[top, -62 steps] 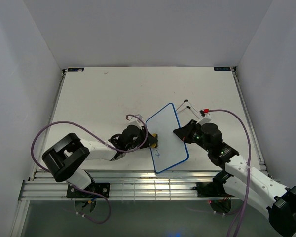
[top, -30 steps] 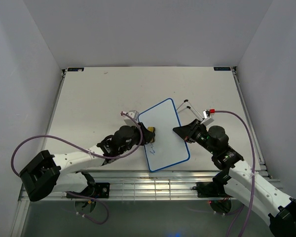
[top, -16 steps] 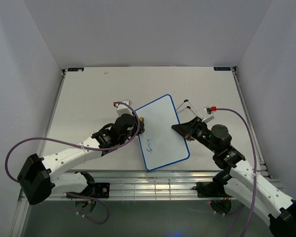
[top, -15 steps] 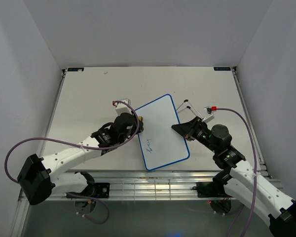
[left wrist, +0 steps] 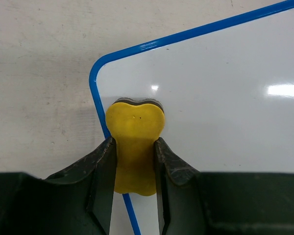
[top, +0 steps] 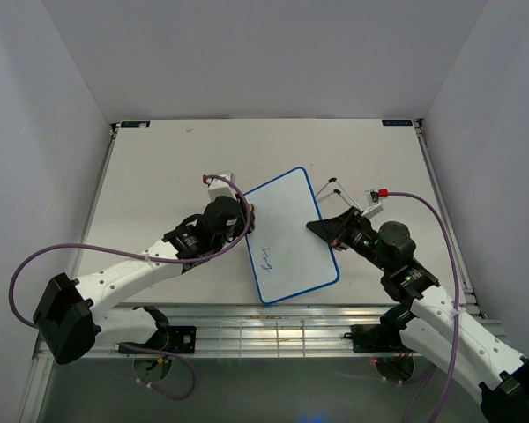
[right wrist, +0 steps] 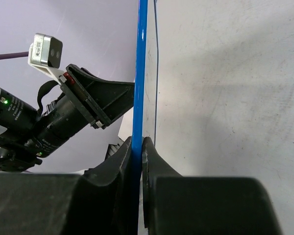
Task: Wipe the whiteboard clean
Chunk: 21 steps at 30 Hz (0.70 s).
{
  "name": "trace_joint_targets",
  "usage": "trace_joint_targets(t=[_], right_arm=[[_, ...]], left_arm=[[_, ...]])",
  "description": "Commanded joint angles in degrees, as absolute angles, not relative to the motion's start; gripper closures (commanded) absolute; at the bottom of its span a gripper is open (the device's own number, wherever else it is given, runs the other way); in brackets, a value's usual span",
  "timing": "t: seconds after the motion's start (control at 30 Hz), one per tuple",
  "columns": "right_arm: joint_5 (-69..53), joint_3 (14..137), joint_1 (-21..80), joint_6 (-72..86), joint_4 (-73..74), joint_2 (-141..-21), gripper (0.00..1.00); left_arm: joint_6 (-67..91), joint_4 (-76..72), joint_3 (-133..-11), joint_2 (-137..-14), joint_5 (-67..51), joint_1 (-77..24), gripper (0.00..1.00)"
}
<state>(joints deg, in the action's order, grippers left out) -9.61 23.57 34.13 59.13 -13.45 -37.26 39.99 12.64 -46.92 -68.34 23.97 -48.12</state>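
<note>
Ok, status. Left gripper (left wrist: pixel 134 147) is clamped on the yellow eraser (left wrist: pixel 135 117): one finger (left wrist: pixel 102 161) on each flank, foam bulging past the tips. Eraser sits on the whiteboard (left wrist: pixel 210 98) right at a rounded corner: its head is on the white face, its tail hangs across the blue rim (left wrist: pixel 94 88) toward the table (left wrist: pixel 39 63). Dark felt edge shows under the head; contact looks real, how hard I can't tell. Two glare patches on the face nearby, otherwise it reads plain white in that wrist view.

Right gripper (right wrist: pixel 137 143) is closed on the board's edge, blue rim pinched between both fingers (right wrist: pixel 118 164). That wrist camera sees the board edge-on, with the left arm (right wrist: pixel 44 132) beyond it.

From overhead: board is mid-table, nearer the front edge than the back, lying between my two arms and skewed, far end swung to the left. My eraser is at its far-left corner; my right pinch is about halfway along its right long side. Whether that side is lifted off the table I can't tell.

Ink: one short blue scribble (top: pixel 267 257) in the near half, close to the left long side, well apart from the eraser. Everything else on the face reads white from above. Tabletop is white and scuffed, with pale walls (top: pixel 247 53) on three sides.
</note>
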Motion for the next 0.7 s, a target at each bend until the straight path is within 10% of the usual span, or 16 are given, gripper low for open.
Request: trace_joint_targets(t=[0.0,0.67], right_arm=[[-16.6,28.7,34.9,65.0,-30.2,-36.0,0.92],[-17.2,28.7,35.0,65.2,-30.3,-33.5,0.92]], left_arm=[[40.3,10.4,-46.1,-69.7,18.0,-49.7,1.0],[37.7,9.0,-48.9,-72.9,14.9,-42.5,1.0]])
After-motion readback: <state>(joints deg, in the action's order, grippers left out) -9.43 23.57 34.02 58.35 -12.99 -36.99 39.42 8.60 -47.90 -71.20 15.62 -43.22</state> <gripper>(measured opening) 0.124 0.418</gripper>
